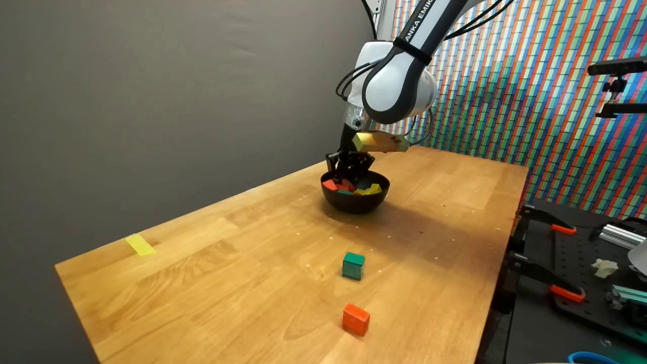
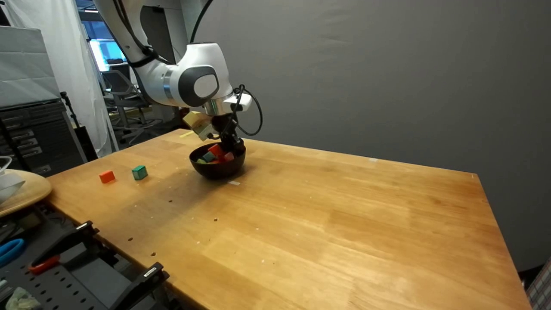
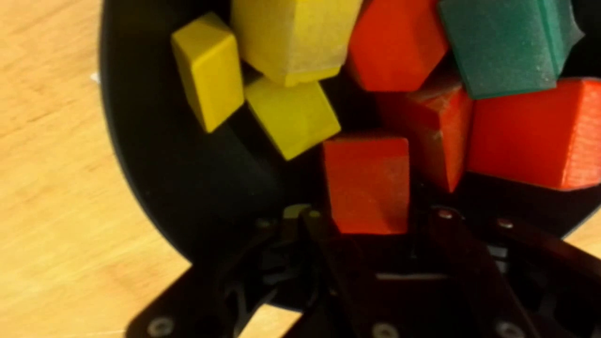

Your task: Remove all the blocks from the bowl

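The black bowl (image 1: 356, 204) stands on the table in both exterior views (image 2: 217, 171), and its wall (image 3: 141, 155) fills much of the wrist view. Inside are several yellow blocks (image 3: 293, 117), a green block (image 3: 502, 47) and several red blocks (image 3: 521, 134). My gripper (image 1: 349, 172) points down into the bowl. In the wrist view its two dark fingers (image 3: 378, 215) stand on either side of a red block (image 3: 367, 185). The pads are too dark to show whether they press on it. A green block (image 1: 353, 266) and an orange block (image 1: 356, 320) lie on the table outside the bowl.
A flat yellow tape strip (image 1: 140, 244) is stuck near the table edge. Clamps with orange parts (image 1: 566, 292) and a dark perforated plate stand beside the table. A grey wall (image 2: 366, 77) runs behind it. A round wooden top (image 2: 26, 189) juts in beside a table corner.
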